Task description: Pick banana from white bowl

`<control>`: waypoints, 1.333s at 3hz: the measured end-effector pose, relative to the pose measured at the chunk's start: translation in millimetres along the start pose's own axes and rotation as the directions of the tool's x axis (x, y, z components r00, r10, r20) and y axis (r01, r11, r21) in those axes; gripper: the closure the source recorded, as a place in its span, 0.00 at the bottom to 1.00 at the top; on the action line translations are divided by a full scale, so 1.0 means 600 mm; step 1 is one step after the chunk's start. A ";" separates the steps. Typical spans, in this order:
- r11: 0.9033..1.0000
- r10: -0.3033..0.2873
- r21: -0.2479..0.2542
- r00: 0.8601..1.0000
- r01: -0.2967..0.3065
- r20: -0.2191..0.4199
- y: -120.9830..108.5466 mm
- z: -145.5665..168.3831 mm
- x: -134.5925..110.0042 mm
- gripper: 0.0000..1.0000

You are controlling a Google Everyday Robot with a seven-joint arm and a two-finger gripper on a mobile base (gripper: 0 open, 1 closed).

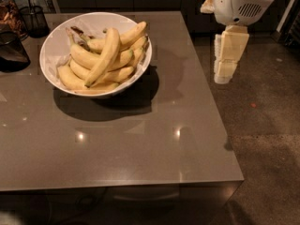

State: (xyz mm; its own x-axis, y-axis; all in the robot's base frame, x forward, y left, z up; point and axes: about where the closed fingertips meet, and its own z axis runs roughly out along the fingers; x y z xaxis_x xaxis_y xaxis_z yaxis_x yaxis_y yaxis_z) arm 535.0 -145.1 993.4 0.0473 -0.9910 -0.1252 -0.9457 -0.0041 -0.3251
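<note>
The white bowl (54, 46) stands at the back left of the grey table (140, 139). It holds a pile of yellow bananas. The banana (105, 56), the longest and pale yellow, lies diagonally on top of the pile. My gripper (225, 71) hangs from the white arm at the upper right, beyond the table's right edge and above the floor. It is well to the right of the bowl and holds nothing.
Dark glass containers (11, 50) and a wire basket (35, 20) stand at the table's back left corner. The table's right edge runs close below the gripper. Brown floor (267, 139) lies to the right.
</note>
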 end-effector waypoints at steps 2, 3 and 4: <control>0.976 -0.213 0.041 0.977 0.213 0.005 -0.041 0.029 -0.095 0.00; 0.972 -0.231 0.050 0.973 0.229 0.018 -0.043 0.030 -0.100 0.00; 0.930 -0.364 0.078 0.930 0.360 0.041 -0.062 0.033 -0.176 0.00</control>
State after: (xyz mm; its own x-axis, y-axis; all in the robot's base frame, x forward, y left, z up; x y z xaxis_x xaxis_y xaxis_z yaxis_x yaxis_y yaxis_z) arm 571.4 -37.5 1000.2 0.4014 -0.9152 -0.0362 -0.8369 -0.3504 -0.4206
